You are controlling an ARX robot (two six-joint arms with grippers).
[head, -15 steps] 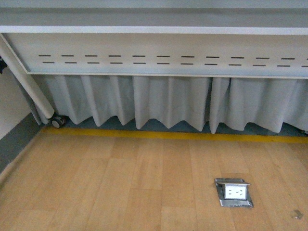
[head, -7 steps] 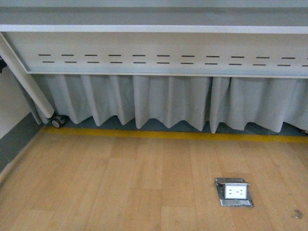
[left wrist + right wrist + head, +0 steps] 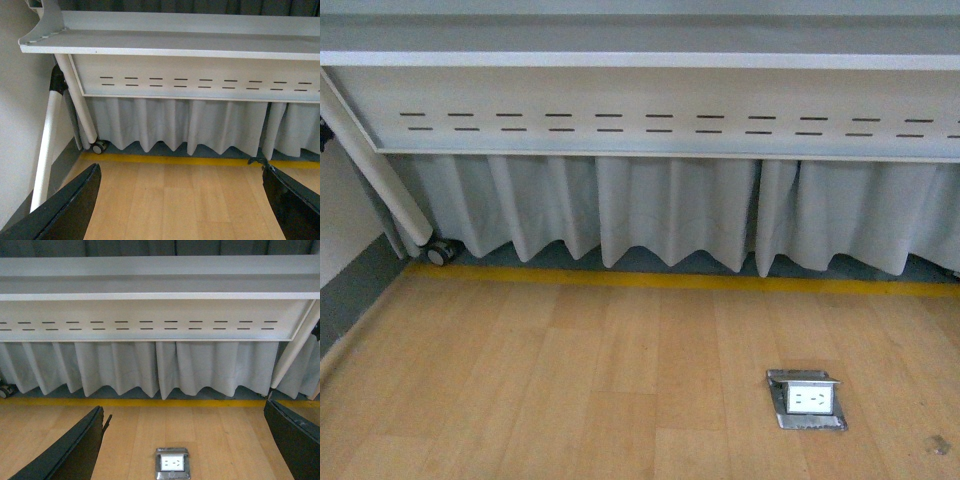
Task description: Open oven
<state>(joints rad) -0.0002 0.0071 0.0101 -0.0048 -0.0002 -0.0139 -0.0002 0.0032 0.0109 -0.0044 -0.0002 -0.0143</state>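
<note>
1. Oddly, the front view shows no oven at all: only the underside of a desk (image 3: 640,60) across the top of the frame, a pleated grey curtain (image 3: 670,215) below it, a yellow floor stripe (image 3: 670,282), and a floor socket (image 3: 807,400) at lower right. Neither arm appears.
2. Left wrist view: the left gripper (image 3: 185,210) frames the lower corners, jaws wide apart, holding nothing; a castor (image 3: 100,147) sits at left.
3. Right wrist view: the right gripper (image 3: 187,445) likewise has its jaws spread and empty, above the socket.
4. Judging by the task, the oven probably stands on the desk, unseen; its door likely swings stiffly on hinges, best taken by the handle, sparing any glass.
</note>
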